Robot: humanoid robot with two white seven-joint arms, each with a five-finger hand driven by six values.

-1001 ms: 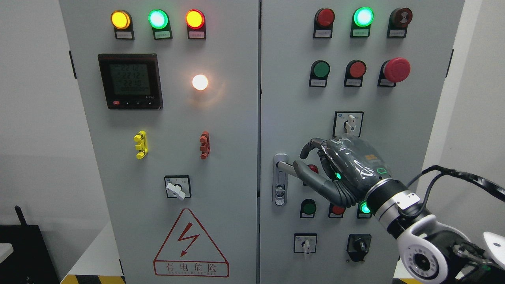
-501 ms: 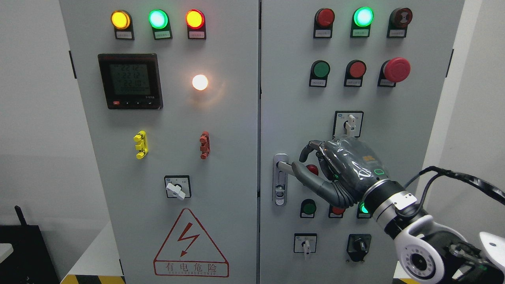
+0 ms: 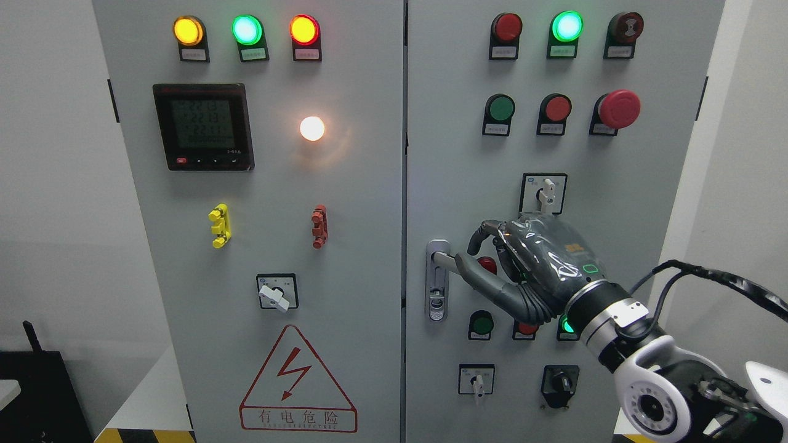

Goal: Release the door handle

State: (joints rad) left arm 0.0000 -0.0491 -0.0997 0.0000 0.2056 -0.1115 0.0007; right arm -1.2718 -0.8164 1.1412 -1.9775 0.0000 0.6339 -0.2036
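The silver door handle (image 3: pixel 444 258) sticks out from its lock plate (image 3: pixel 437 295) at the left edge of the right cabinet door (image 3: pixel 455 154). My right hand (image 3: pixel 468 255) comes in from the lower right and covers the handle's outer end. Its thumb (image 3: pixel 486 284) lies under the lever, and the curled fingers (image 3: pixel 483 231) stay above and clear of it, so only the thumb touches the handle. Only the lever's short inner part shows. The left arm is out of view.
Both cabinet doors look closed. Push buttons (image 3: pixel 481 324), rotary switches (image 3: pixel 544 192) and a red emergency stop (image 3: pixel 619 109) surround my hand. The left door has a meter (image 3: pixel 203 126), lamps and a warning triangle (image 3: pixel 298 384). A black cable (image 3: pixel 714 277) trails from my forearm.
My right hand and forearm have stayed almost in place. The fingers stay curled clear of the lever, and the doors have not moved.
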